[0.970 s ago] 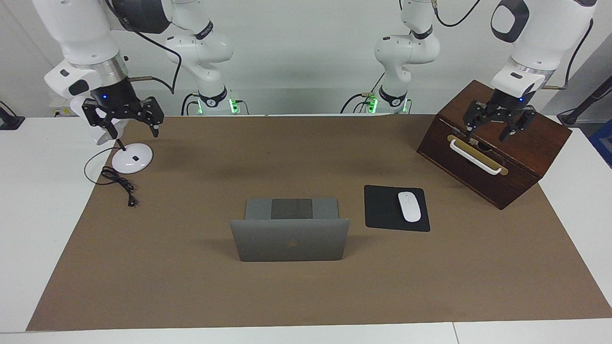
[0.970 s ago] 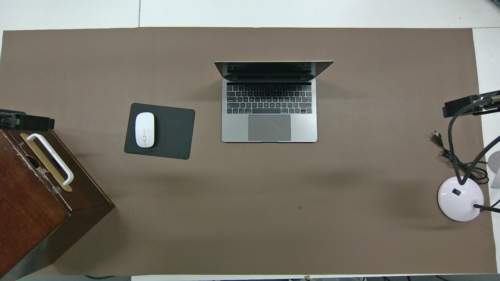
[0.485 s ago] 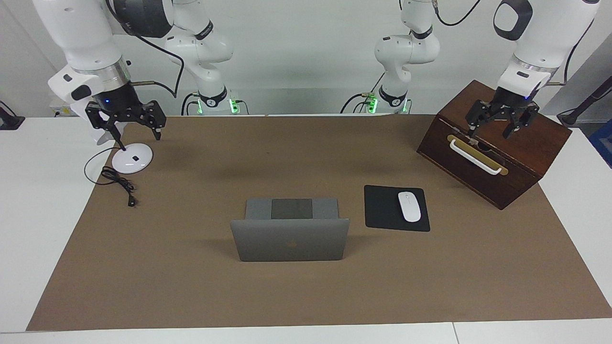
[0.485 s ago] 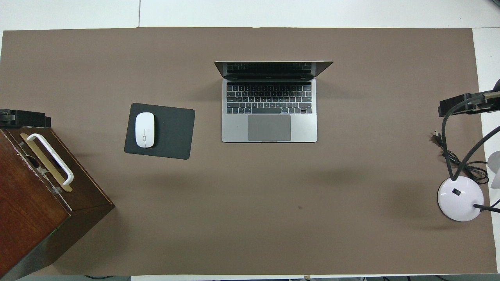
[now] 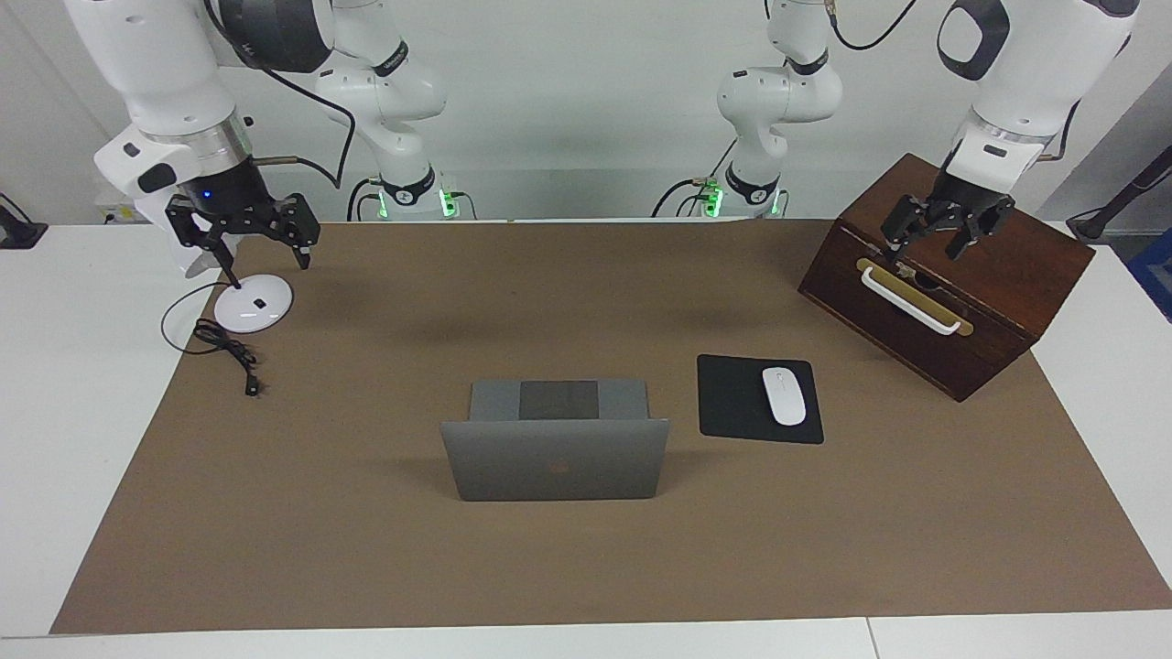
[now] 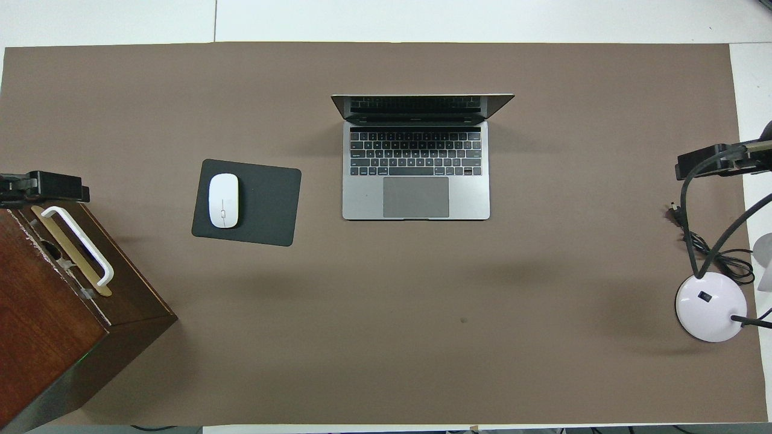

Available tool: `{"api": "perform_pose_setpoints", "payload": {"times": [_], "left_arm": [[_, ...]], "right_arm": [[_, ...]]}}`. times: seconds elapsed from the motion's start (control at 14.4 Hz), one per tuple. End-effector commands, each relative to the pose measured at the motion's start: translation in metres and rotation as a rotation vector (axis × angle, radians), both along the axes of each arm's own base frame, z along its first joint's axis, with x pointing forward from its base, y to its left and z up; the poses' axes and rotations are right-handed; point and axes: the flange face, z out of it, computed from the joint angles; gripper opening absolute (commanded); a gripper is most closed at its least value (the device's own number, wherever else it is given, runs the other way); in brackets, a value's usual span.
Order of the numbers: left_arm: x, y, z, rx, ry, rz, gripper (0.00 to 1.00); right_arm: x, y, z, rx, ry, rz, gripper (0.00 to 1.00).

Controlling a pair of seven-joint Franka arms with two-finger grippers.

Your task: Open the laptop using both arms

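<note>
In the middle of the brown paper mat covering the white table, the thin silver-grey aluminium laptop stands already open, lid upright with the dark logo facing away from the robots, grey deck and dark trackpad lying toward them, keyboard visible in the overhead view. Just beside it toward the left arm's end lies a black rectangular mouse pad with a white oval mouse on it, apart from the laptop's edge. Bare mat all round the laptop: a wide strip between it and the robots, another out to the mat's edge farthest from them. At the left arm's end, a dark brown wooden box with a white bar handle on a brass plate sits skewed, one corner overhanging the mat's edge. The left gripper hangs over the box top near the handle, fingers spread, nothing between them. At the right arm's end, a white round lamp base with a black gooseneck sits at the mat's edge, its black cord looped beside it. The right gripper hangs over the mat near the cord's plug, fingers spread wide, holding nothing. Both grippers are well apart from the laptop, each at its own end of the table.
</note>
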Motion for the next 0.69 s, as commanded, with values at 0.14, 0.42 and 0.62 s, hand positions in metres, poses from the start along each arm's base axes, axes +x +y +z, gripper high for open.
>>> {"api": "perform_pose_setpoints", "payload": {"times": [0.14,0.42,0.62], "left_arm": [[-0.008,-0.001,0.001,0.017,0.018,-0.042,1.00],[-0.004,0.002,0.002,0.016,0.009,-0.036,1.00],[0.003,0.002,0.015,0.017,0.013,-0.030,1.00]], "right_arm": [[-0.003,0.003,0.000,0.019,0.007,-0.010,1.00],[-0.003,0.008,0.001,0.018,0.007,-0.009,1.00],[-0.003,0.008,0.001,0.018,0.005,-0.013,1.00]]}}
